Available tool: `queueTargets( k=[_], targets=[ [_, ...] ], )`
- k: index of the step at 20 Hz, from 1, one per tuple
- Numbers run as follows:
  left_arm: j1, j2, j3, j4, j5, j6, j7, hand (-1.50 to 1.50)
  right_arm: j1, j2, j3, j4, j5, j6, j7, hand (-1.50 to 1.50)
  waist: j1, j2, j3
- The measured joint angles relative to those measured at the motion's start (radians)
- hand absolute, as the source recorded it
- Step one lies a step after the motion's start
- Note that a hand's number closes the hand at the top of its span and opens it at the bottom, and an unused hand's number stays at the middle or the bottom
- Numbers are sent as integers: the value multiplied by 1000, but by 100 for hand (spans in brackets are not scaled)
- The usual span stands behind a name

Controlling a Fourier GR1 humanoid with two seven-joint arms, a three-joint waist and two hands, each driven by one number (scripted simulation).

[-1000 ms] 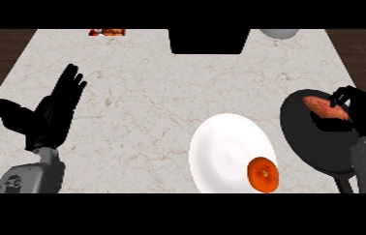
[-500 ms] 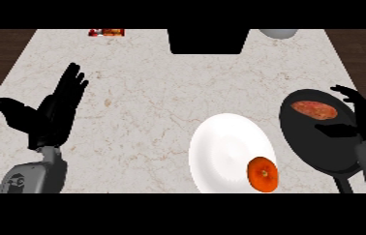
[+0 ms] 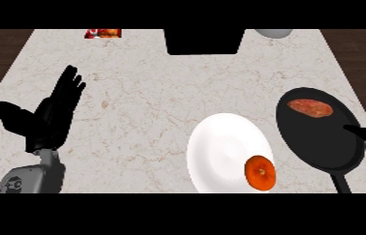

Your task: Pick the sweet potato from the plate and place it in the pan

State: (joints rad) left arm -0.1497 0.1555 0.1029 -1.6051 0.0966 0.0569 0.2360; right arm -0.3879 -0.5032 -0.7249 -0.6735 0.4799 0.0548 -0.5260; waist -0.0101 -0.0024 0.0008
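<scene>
The sweet potato [image 3: 311, 108], a reddish-brown oblong piece, lies inside the black pan [image 3: 314, 143], in the far part of its round bowl, with dark pan floor showing all around it. The pan sits at the right side of the counter [image 3: 150, 89], its handle running toward the lower edge of the view.

Just left of the pan, almost touching its rim, is the white plate [image 3: 225, 147]. An orange round fruit [image 3: 260, 172] rests on the plate's near right part, close to the pan's rim.

Of the right hand [image 3: 355, 131] only a thin black tip shows at the right edge of the view, over the pan's right rim; it is apart from the sweet potato, and whether its fingers are spread or curled cannot be told.

The left hand [image 3: 50, 115] rests open at the left side of the view, fingers straight and pointing up and away, thumb spread out to the left, holding and touching nothing. Its grey forearm [image 3: 32, 178] comes in from the lower left corner.

At the far edge of the counter stand a dark block [image 3: 204, 40], a grey rounded object [image 3: 273, 33] to its right, and a small red and orange item [image 3: 103, 33] to its left.
</scene>
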Motion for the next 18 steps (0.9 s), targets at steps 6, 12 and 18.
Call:
queueTargets(
  k=[6, 12, 18],
  targets=[
    [3, -3, 4, 4, -1, 2, -2, 0, 128, -115, -120, 45, -177, 277, -117, -150, -6, 0, 0],
    [-10, 5, 10, 21, 0, -7, -3, 0, 264, -210, -154, 90, -266, 428, -184, -150, -1, 1, 0],
    [-16, -2, 3, -10, -4, 3, 22, 0, 347, -236, -135, 107, -304, 414, -232, -150, 5, 2, 1]
  ],
)
